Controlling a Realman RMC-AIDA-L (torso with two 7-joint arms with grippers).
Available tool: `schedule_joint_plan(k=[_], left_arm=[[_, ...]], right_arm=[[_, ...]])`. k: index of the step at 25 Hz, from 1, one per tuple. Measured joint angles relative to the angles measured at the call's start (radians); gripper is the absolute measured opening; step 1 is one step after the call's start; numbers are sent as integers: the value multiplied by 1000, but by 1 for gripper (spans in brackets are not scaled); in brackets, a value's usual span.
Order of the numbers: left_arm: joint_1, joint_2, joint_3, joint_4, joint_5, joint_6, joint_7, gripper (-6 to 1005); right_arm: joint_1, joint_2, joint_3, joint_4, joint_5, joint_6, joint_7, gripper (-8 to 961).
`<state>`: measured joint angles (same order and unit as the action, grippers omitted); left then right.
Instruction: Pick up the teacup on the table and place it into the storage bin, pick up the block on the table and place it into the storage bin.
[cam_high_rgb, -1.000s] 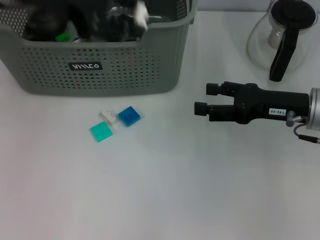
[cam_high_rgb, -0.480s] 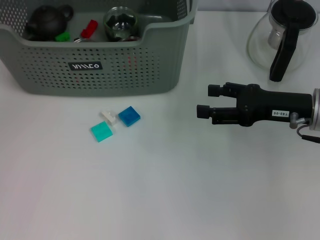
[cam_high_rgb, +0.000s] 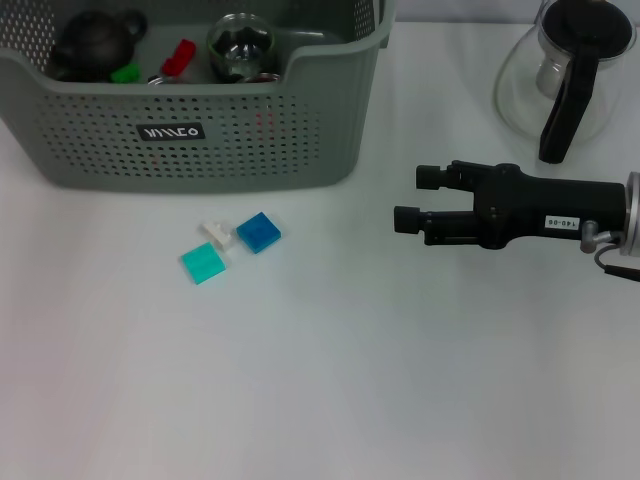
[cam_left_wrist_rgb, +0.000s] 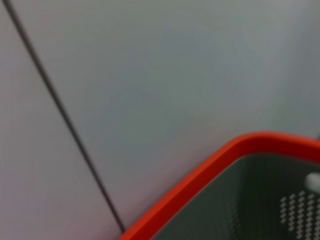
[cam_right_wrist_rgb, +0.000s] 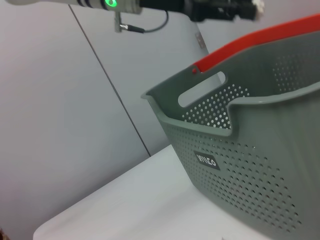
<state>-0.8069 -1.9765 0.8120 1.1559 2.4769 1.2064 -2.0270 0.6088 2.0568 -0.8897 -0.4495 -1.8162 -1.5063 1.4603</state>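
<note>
The grey-green storage bin (cam_high_rgb: 200, 140) stands at the back left and also fills the right wrist view (cam_right_wrist_rgb: 250, 165). A clear glass teacup (cam_high_rgb: 240, 45) lies inside it beside a dark teapot (cam_high_rgb: 90, 40) and small red and green blocks. On the table in front of the bin lie a teal block (cam_high_rgb: 203, 264), a blue block (cam_high_rgb: 259, 232) and a small white piece (cam_high_rgb: 216, 233). My right gripper (cam_high_rgb: 418, 198) is open and empty, level over the table right of the blocks. My left gripper (cam_right_wrist_rgb: 250, 6) hangs high above the bin, seen only in the right wrist view.
A glass pitcher with a black handle (cam_high_rgb: 565, 75) stands at the back right, behind my right arm. The left wrist view shows only the bin's red rim (cam_left_wrist_rgb: 210, 170) and a grey wall.
My left arm, low over the bin a second ago, has moved sideways out of the head view, leaving the glass teacup in the bin. My right gripper has barely shifted.
</note>
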Motion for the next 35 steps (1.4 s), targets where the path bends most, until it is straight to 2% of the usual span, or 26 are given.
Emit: schedule_joint_plan(k=[4,9,12,13,14,15,18,20,23,24,25,26,28,32,35], left_arm=[[-16,-29,-10,-22,78,-58,-11,524],[-12,-24,-12,-23,83,-65,-43,546],[8,-21,-18,37,73,-24,-78,684],[36,-21,-33,132,38,71,-83,730],[46,-20,-40,173,12,132,-74,776],[46,-20,-40,173,12,132,-74,789],[79,-10,-51,272,-88,349,-20,828],[105,-11,-53,322,-147,502,32,854],[146,-37,-56,375,-186,632,102,893],[166,-53,-54,398,-190,669,131,906],[200,-79,-49,442,-187,721,182,919],[200,-79,-49,442,-187,721,182,919],[238,-105,-31,486,-180,764,222,919],[324,-142,92,567,-127,783,228,918],[353,-174,179,580,-30,753,223,918]], right_arm=[[1,0,0,0,0,2,-2,940],[0,0,0,0,0,0,-2,940],[-3,0,1,-2,0,0,-3,940],[-3,0,1,-2,0,0,-3,940],[-4,0,1,-2,0,-1,-3,940],[-4,0,1,-2,0,-1,-3,940],[-5,0,2,-2,0,0,-5,940],[-6,0,3,-2,0,2,-6,940],[-8,0,5,-2,0,4,-7,940],[-9,0,6,-1,0,5,-8,940],[-10,0,7,-1,0,5,-8,940],[-10,0,7,-1,0,5,-8,940],[-10,0,8,-1,0,4,-8,941],[-9,0,8,-4,4,1,-8,941],[-4,0,8,-6,5,1,-4,941]])
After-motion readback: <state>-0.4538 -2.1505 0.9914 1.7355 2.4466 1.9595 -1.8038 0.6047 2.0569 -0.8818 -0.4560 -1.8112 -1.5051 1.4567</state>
